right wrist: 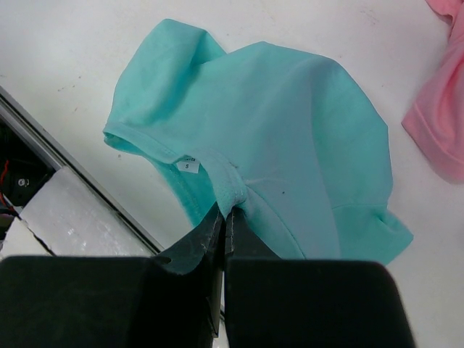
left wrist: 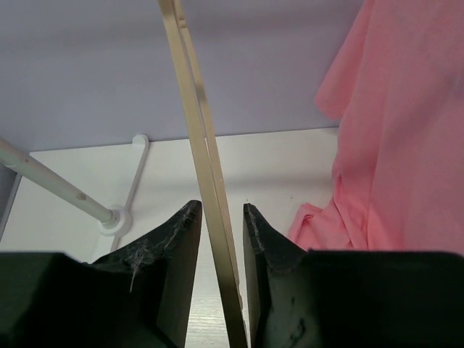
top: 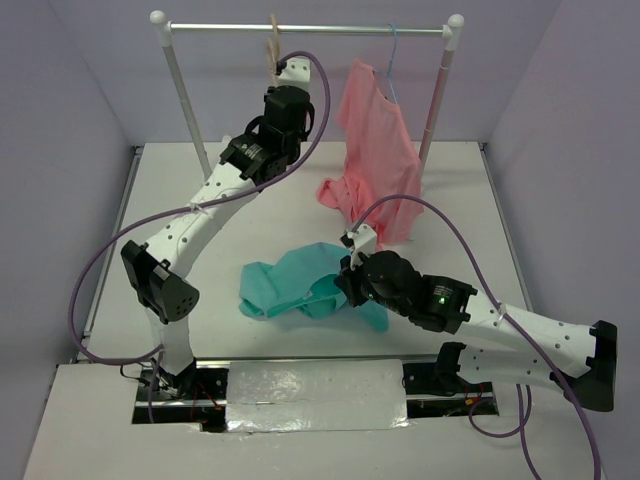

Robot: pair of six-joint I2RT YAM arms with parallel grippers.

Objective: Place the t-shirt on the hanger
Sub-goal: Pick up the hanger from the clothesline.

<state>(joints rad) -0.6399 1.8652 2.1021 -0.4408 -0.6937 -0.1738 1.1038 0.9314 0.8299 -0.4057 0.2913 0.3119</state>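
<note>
White table point(top: 200, 190), lilac walls, and up at twelve o'clock the rail point(top: 300, 29) runs across on its two posts. On that rail, round about eleven o'clock, hangs the hanger point(top: 272, 45), pale wood, and my left claw point(left wrist: 221, 210) is right up there with it. Through my left wrist camera one wooden limb runs straight down between my two fingers, jaws parted either side of it, with a sliver of daylight on the three o'clock side. On the nine o'clock side I honestly can't tell whether the pad touches wood or sits just shy of it. Over at one o'clock the pink shirt point(top: 380, 150) droops from the blue wire hanger point(top: 393, 60), its lower end bunched on the table. Now the middle, a touch toward six o'clock: the t-shirt point(top: 300, 280) hangs crumpled over the table, teal, and my right claw point(right wrist: 223, 214) is clenched tight on its collar, neckband pinched between the fingers. A small white size tag point(right wrist: 188, 165) sits at ten o'clock of that pinch. The cloth spreads away toward nine, near the pink shirt but not touching it.
</note>
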